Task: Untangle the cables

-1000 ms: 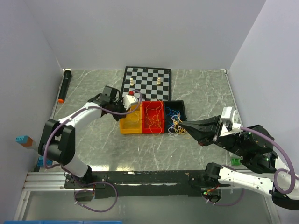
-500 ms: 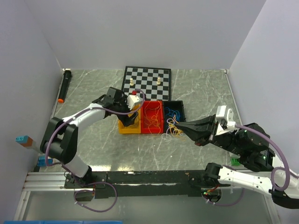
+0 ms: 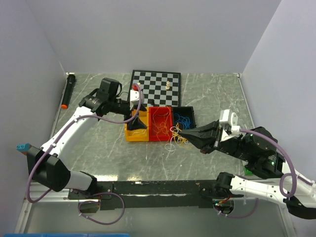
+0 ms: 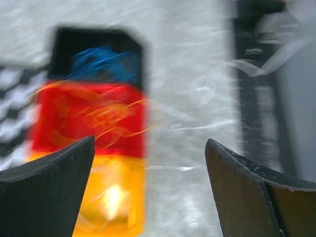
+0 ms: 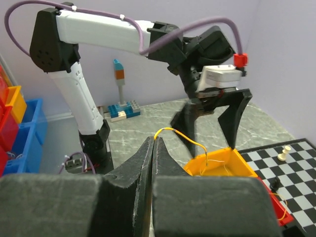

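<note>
The cables show as a loose orange-yellow and whitish tangle [image 3: 175,138] hanging in the air from my right gripper, with blue ones [image 3: 184,118] in the black bin [image 3: 191,112]. My right gripper [image 3: 179,132] is shut on an orange-yellow cable [image 5: 193,141], which arcs from its tips [image 5: 156,138] toward the yellow bin [image 5: 221,166]. My left gripper [image 3: 137,122] hangs open over the yellow bin [image 3: 137,133] with nothing between its fingers [image 4: 45,192]. The left wrist view is blurred; in it, orange strands [image 4: 106,117] lie in the red bin.
A chessboard [image 3: 155,86] with a white pawn [image 3: 168,85] lies behind the bins. A black marker with an orange tip [image 3: 67,92] lies by the left wall. Toy bricks [image 5: 121,109] stand at the table's left edge.
My left gripper has opened and lifted back from the yellow bin. My right gripper has moved left, carrying the hanging cable tangle with it.
</note>
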{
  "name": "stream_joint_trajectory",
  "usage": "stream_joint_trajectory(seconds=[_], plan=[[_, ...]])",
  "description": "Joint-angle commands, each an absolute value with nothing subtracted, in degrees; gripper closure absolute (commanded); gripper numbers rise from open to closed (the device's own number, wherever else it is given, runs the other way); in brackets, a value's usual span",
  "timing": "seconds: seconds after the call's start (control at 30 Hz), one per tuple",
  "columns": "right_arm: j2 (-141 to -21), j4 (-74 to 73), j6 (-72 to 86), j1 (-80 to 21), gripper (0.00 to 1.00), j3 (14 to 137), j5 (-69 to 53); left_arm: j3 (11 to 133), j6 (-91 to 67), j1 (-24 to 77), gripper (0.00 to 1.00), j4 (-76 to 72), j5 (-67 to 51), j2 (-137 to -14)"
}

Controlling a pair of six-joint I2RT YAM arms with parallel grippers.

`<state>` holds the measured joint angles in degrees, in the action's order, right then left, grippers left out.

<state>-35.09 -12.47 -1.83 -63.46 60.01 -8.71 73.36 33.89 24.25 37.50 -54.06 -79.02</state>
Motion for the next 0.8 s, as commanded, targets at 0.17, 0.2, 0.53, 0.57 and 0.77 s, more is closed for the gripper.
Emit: stream_joint_trajectory(seconds=[0.17, 0.2, 0.53, 0.57, 0.77], plan=[[-39.9, -5.36, -1.49, -63.19, 1.0, 63.1, -11.16, 77.6, 69.92, 30.14, 0.03, 71.16, -81.73, -83.66], [-40.34, -4.75, -1.58, -63.11, 1.0, 63.28, -11.34, 78.04, 71.27, 30.84, 0.03, 73.02, -82.26, -84.11], [-43.94, 3.5, -0.97, -62.58, 1.0, 62.93, -9.76, 84.9, 74.01, 32.08, 0.04, 78.4, -87.1, -90.35], [-44.21, 4.47, -0.79, -62.67, 1.0, 62.67, -9.58, 85.51, 73.48, 31.99, 0.03, 78.4, -87.27, -90.79], [-45.7, 6.59, -1.31, -62.49, 1.0, 63.28, -8.18, 89.47, 59.19, 31.91, 0.03, 70.17, -83.16, -93.08]])
